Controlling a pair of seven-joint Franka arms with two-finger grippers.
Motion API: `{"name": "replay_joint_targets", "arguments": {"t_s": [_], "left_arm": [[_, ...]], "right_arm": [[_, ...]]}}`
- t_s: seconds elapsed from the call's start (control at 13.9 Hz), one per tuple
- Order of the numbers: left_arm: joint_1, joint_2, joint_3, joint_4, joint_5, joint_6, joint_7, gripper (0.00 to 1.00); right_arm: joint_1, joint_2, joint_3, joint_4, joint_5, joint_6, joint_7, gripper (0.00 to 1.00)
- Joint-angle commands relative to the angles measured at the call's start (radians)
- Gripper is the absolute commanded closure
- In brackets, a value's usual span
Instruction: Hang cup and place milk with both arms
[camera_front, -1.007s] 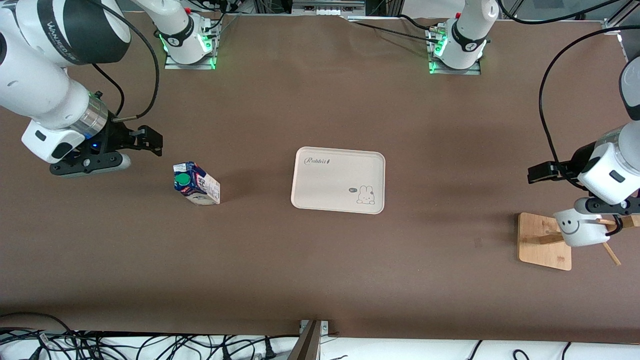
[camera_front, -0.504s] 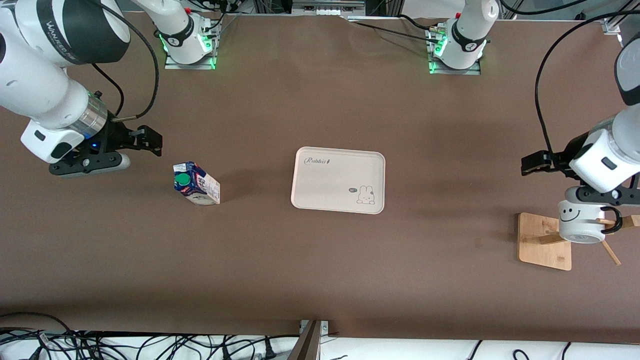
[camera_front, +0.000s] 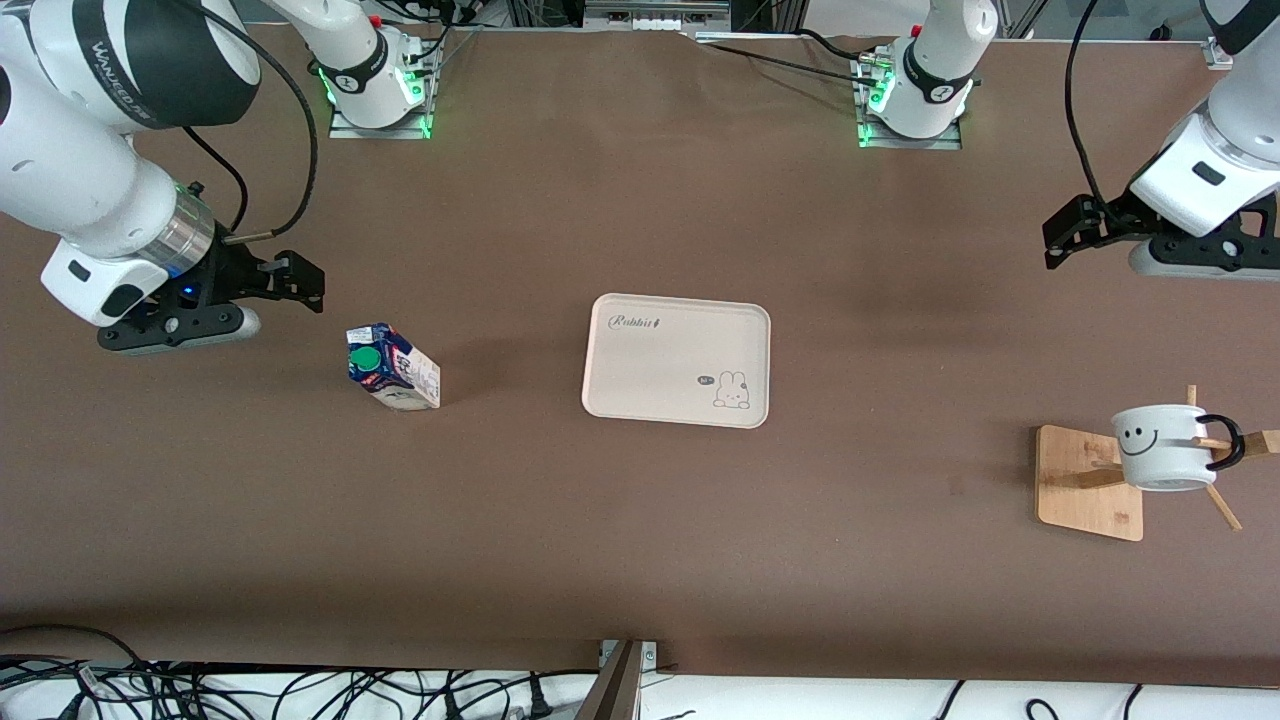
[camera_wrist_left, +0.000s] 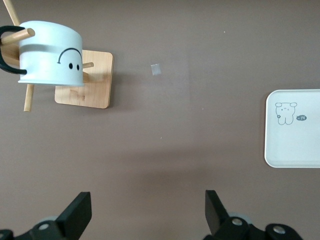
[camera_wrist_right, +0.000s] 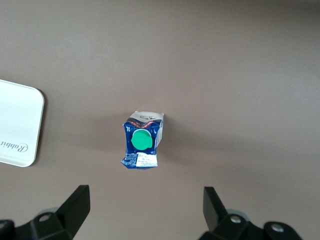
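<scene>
The cup (camera_front: 1160, 450), white with a black smiley, hangs by its black handle on a peg of the wooden rack (camera_front: 1085, 485) at the left arm's end of the table. It also shows in the left wrist view (camera_wrist_left: 50, 55). My left gripper (camera_front: 1205, 260) is open and empty, up over bare table, apart from the cup; its own view shows it too (camera_wrist_left: 148, 215). The milk (camera_front: 390, 368) stands upright on the table toward the right arm's end and shows in the right wrist view (camera_wrist_right: 142, 140). My right gripper (camera_front: 180, 328) is open and empty, up beside the milk (camera_wrist_right: 145, 212).
A cream tray (camera_front: 677, 360) with a rabbit print lies at the table's middle; it also shows in the left wrist view (camera_wrist_left: 295, 150) and the right wrist view (camera_wrist_right: 17, 130). Cables run along the table edge nearest the front camera.
My left gripper has let go of the cup and moved up and away from the rack. The cup stays hanging on the peg. The right arm has not moved.
</scene>
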Motion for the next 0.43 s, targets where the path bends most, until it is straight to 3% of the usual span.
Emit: {"name": "replay_joint_targets", "arguments": {"t_s": [0.0, 0.36], "left_arm": [[-0.002, -0.004, 0.031, -0.005, -0.038, 0.006, 0.04, 0.0], [-0.006, 0.007, 0.029, 0.015, -0.042, -0.043, 0.038, 0.0]], "right_arm": [[-0.002, 0.001, 0.002, 0.015, -0.009, -0.007, -0.013, 0.0], [-0.002, 0.0, 0.002, 0.015, -0.009, -0.007, -0.015, 0.0]]}}
